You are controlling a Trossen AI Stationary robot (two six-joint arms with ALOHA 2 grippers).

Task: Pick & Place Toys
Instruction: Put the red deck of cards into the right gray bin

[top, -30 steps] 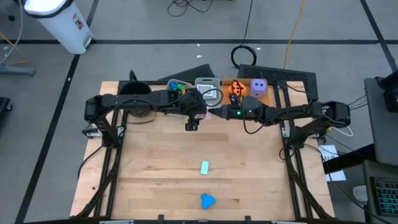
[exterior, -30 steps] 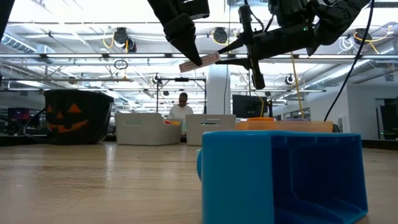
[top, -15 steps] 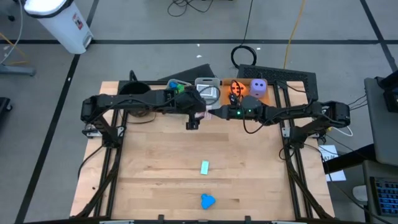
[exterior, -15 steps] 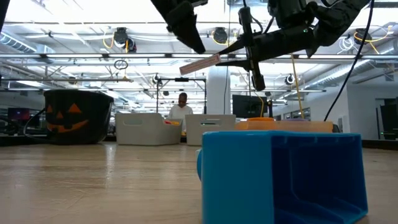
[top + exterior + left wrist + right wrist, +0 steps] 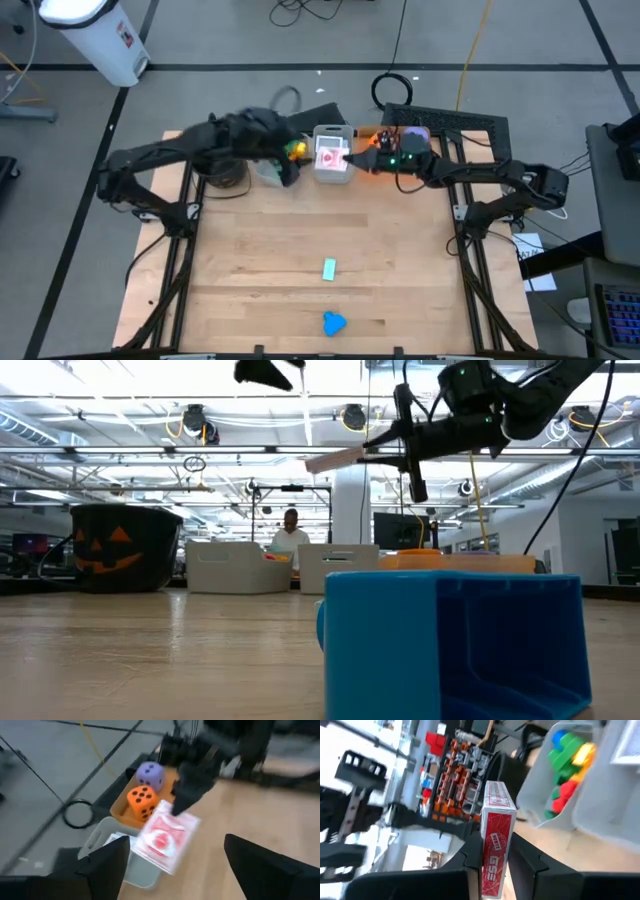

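A red box of playing cards hangs over a clear bin at the table's far edge, with my right gripper shut on it. My left gripper is raised to the left of that bin, and its fingers stand wide open with nothing between them. An orange die and a purple die sit in the orange tray to the right of the bin. A blue block and a pale green block lie on the near half of the table. My right gripper pinches the card box between its two fingers, one on each broad face, at one end of the box. The fingers come level from the table's right. The box sticks out past them almost flat, clear of everything, above the bin.
A second clear bin holding coloured blocks stands left of the middle one. A black pot with a pumpkin face sits at the far left. Bare wood spreads across the table's middle.
My left gripper has come away from the card box's free end, risen high and drawn back toward the table's far left. My right gripper has swung toward the far edge, carrying the box over the middle bin.
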